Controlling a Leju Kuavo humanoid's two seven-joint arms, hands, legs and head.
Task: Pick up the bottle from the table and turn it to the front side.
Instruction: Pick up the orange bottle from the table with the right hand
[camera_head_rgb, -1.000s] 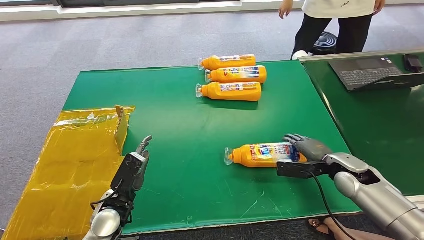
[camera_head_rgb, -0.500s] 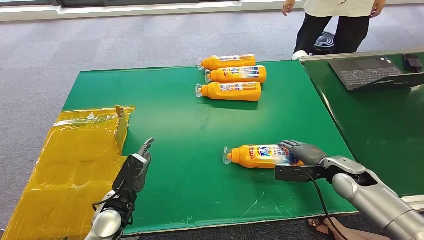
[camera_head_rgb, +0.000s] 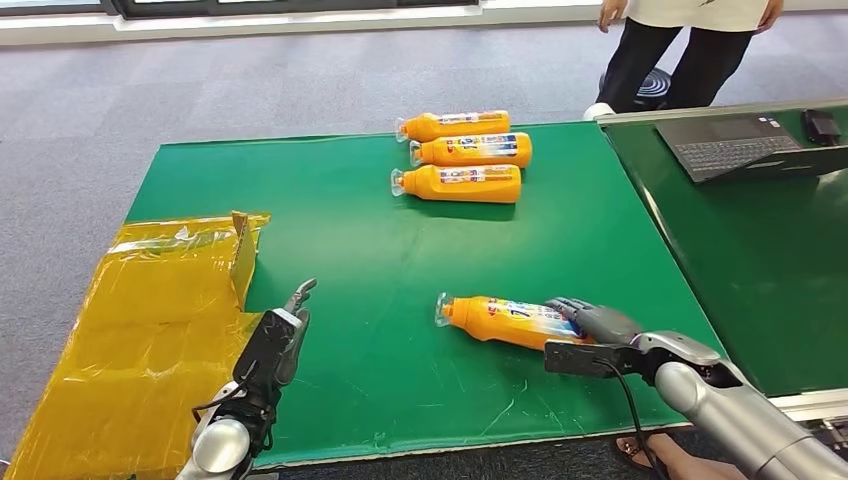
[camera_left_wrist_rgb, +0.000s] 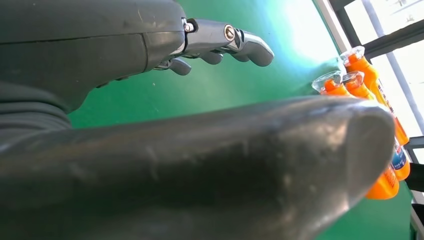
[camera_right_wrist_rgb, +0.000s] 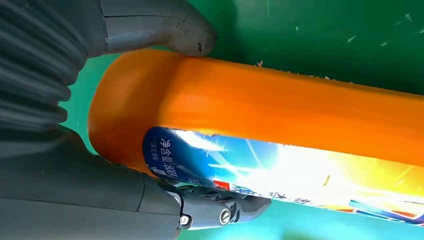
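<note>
An orange bottle (camera_head_rgb: 505, 320) with a blue and white label lies on its side on the green table (camera_head_rgb: 350, 250), cap toward the left. My right hand (camera_head_rgb: 592, 325) grips its base end, thumb on one side and fingers on the other. Close up, the right wrist view has the orange bottle (camera_right_wrist_rgb: 280, 105) wedged between the thumb and the fingers (camera_right_wrist_rgb: 220, 212), label showing. My left hand (camera_head_rgb: 282, 335) hovers near the table's front left edge with fingers apart and nothing in it; in its wrist view the fingers (camera_left_wrist_rgb: 225, 42) stretch over the green cloth.
Three more orange bottles (camera_head_rgb: 465, 152) lie side by side at the far middle of the table. Yellow plastic wrapping (camera_head_rgb: 150, 320) covers the left end. A laptop (camera_head_rgb: 745, 140) sits on the neighbouring table at right. A person (camera_head_rgb: 680, 50) stands beyond the far right corner.
My right hand has drawn the bottle toward the front edge and angled it, cap end now pointing left and slightly away. The left hand shifted a little.
</note>
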